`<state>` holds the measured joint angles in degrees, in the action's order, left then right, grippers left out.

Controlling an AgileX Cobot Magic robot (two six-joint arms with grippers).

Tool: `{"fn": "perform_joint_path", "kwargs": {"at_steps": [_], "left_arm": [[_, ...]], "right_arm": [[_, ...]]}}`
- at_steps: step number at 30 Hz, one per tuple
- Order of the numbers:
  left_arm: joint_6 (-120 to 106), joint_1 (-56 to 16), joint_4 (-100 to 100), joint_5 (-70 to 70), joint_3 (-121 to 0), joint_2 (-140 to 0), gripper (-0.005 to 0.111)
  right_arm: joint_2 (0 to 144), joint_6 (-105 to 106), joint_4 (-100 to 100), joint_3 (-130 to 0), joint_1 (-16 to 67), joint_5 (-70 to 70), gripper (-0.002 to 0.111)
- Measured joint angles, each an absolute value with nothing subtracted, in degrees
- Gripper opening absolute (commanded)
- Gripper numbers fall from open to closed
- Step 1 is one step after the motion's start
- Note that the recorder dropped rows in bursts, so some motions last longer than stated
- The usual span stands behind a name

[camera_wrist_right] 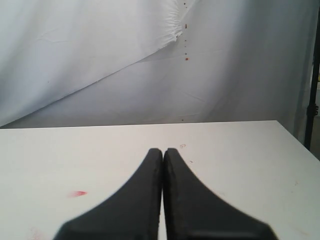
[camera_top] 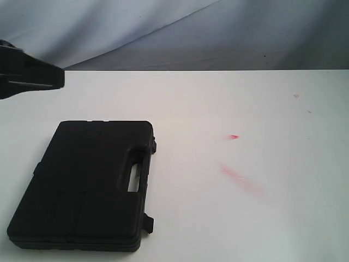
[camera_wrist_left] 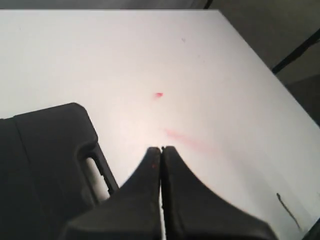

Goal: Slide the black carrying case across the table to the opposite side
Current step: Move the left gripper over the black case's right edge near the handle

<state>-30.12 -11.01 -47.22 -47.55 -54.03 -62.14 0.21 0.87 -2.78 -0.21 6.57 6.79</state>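
The black case [camera_top: 82,185] lies flat on the white worktop [camera_top: 262,103], on the left of the exterior view and near the front edge. Its handle side faces the middle, where there is a small red dot [camera_top: 234,136] and a red streak [camera_top: 240,177]. The left end effector [camera_wrist_left: 161,149] hangs high above the worktop at the left edge of the exterior view without touching the case, its two fingers pressed together with nothing between them. The right end effector [camera_wrist_right: 163,150] also has its fingers pressed together, holds nothing, and points across the worktop toward a white cloth [camera_wrist_right: 100,60] at the back.
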Motion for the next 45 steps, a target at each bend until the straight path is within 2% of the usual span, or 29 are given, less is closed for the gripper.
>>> {"fn": "perform_joint_path", "kwargs": {"at_steps": [5, 11, 23, 34, 38, 45], "left_arm": [[-15.29, -18.18, -25.15, -49.45, -60.90, -71.86, 0.000], [0.87, -27.53, -11.14, -52.74, -69.38, -80.08, 0.000], [16.39, -38.69, -8.49, -53.30, -82.23, -93.70, 0.000], [26.98, -43.23, 2.24, -63.15, -95.34, -105.32, 0.000], [32.58, -43.23, 6.74, -67.74, -96.03, -107.19, 0.000], [40.35, -43.23, 6.80, -67.61, -96.15, -107.83, 0.000]], "right_arm": [[0.21, 0.87, -2.78, -0.21, 6.57, 6.79, 0.000], [0.21, 0.87, -2.78, -0.21, 6.57, 6.79, 0.000], [0.21, 0.87, -2.78, -0.21, 6.57, 6.79, 0.000], [0.21, 0.87, -2.78, -0.21, 6.57, 6.79, 0.000], [0.21, 0.87, -2.78, -0.21, 6.57, 6.79, 0.000], [0.21, 0.87, -2.78, -0.21, 6.57, 6.79, 0.000]]}}
